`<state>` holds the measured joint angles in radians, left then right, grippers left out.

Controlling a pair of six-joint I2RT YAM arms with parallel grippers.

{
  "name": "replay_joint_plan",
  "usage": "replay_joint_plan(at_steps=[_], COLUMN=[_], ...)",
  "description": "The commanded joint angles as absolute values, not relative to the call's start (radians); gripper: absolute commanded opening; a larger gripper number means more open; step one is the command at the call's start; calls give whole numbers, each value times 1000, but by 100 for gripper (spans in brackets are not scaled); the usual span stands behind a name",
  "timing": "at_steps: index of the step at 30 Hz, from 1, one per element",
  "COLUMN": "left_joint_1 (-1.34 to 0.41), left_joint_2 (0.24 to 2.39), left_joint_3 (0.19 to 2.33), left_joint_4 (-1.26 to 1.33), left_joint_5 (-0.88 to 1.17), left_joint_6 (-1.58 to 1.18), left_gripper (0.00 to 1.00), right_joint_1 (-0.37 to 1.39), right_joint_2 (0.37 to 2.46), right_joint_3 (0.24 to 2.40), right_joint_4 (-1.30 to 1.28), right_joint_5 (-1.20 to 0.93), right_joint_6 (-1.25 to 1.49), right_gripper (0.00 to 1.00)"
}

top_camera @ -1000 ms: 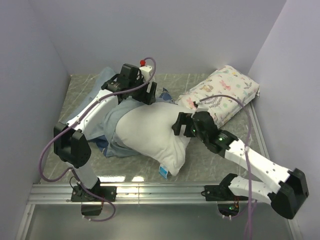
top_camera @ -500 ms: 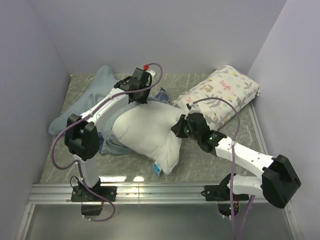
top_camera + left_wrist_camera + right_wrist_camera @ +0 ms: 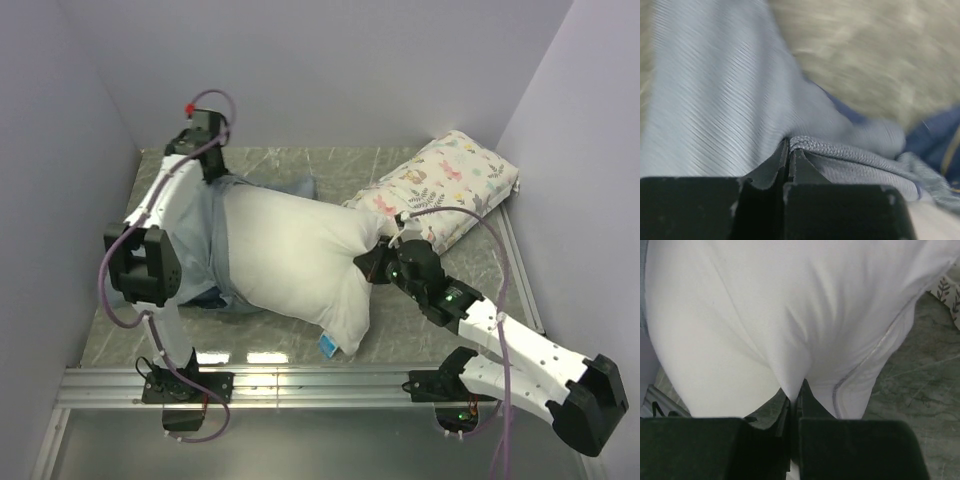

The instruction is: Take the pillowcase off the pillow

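The plain white pillow [image 3: 295, 255] lies across the middle of the table, most of it bare. The grey-blue pillowcase [image 3: 200, 245] is bunched over its left end. My left gripper [image 3: 205, 165] is at the far left, shut on a fold of the pillowcase [image 3: 730, 90], with the cloth pinched between its jaws. My right gripper [image 3: 375, 265] is at the pillow's right end, shut on a pinch of white pillow fabric [image 3: 765, 315]. A small blue tag [image 3: 326, 344] hangs at the pillow's near corner.
A floral-print pillow [image 3: 440, 190] lies at the back right, beside the right arm. Walls enclose the table on the left, back and right. A metal rail [image 3: 300, 385] runs along the near edge by the arm bases.
Both grippers have shut, the left on the pillowcase and the right on the pillow. The left arm has swung back and to the left with the cloth, baring more of the pillow.
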<state>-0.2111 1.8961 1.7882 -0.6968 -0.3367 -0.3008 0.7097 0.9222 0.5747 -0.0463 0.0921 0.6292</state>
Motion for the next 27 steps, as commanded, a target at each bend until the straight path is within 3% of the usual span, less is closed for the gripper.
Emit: replay_joint_plan(at_steps=[1,12,18,21,22,24,25,27], left_joint_1=[-45,115,75,12,5,-40,-51,-74], left_joint_2=[1873,1827,1819,1819,1821,1832,1832,1813], left_joint_3=[1801,1753,1795,1842,1873,1902,1917,1908], left_joint_4=[-604,-545,-467,-466,-474,-506,-514,-518], left_joint_5=[-489,-396,-183,-180,-163,-143,-143,-144], left_joint_6=[-380,-454,-428,-379,-358,-345,-341,-336], left_gripper=[0,0,4,14,25,34,47,58], right_joint_1=[706,569,545,545,546,555,555,555], right_joint_2=[851,796,819,831,837,835,824,812], right_joint_3=[687,1129,1073,982,959,898,879,848], right_joint_4=[-285,-572,-546,-491,-477,-440,-431,-426], right_joint_5=[221,426,309,233,195,181,187,202], right_joint_6=[562,382,408,455,475,495,499,494], right_gripper=[0,0,0,0,0,0,0,0])
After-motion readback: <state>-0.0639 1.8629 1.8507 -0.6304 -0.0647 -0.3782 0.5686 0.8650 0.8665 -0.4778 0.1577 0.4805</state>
